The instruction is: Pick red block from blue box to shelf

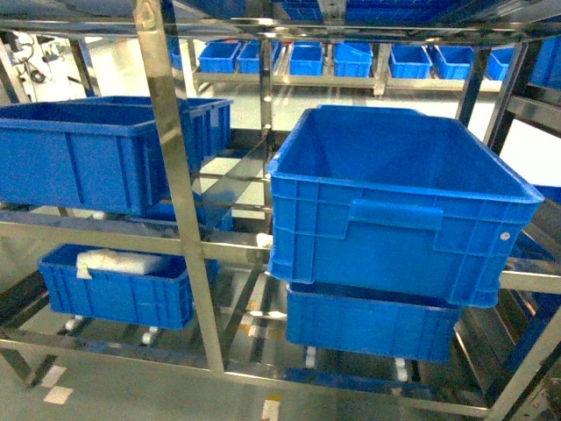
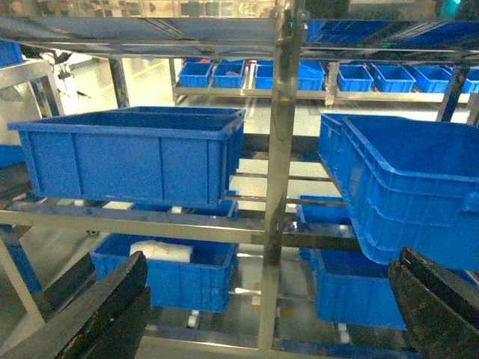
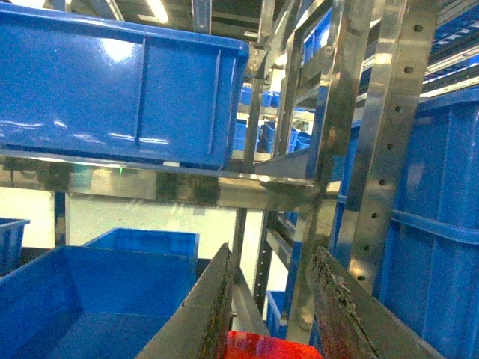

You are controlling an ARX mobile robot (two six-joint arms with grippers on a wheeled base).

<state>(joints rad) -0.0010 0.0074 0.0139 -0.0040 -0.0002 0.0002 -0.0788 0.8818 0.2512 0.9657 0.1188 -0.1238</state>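
Head view: a steel shelf (image 1: 180, 189) with several tiers is seen from the front; an upright post runs down the left of the middle; 1 large dark blue crate (image 1: 399, 197) sits tilted on the right of the middle tier, its open top empty as far as can be seen; another dark blue crate (image 1: 88, 158) stands on the left; smaller crates lie on the tier below, 1 with a white bundle (image 1: 118, 260) in it; more crates are lined up on a far rack. Neither arm is seen here, nor is the light turquoise box.

Left wrist view: the same shelf (image 2: 278, 187) is faced from lower down; the left gripper (image 2: 266, 314) is shown by 2 dark fingers at the bottom corners, set wide apart with nothing between them.

Right wrist view: the camera looks up along the shelf posts (image 3: 382, 149), close beside them; a crate (image 3: 112, 82) rests on the rail above; the right gripper (image 3: 273, 307) is seen as 2 worn fingers converging toward the bottom edge; the red block (image 3: 266, 345) is seen as a glossy red patch between them at the bottom of the frame; it is judged to be gripped, though contact is cropped.

The step in hand is judged to be the carry to the shelf, the block already lifted out; the next move calls for a free spot on a tier to be reached, clear of posts and crates, and the fingers opened there.
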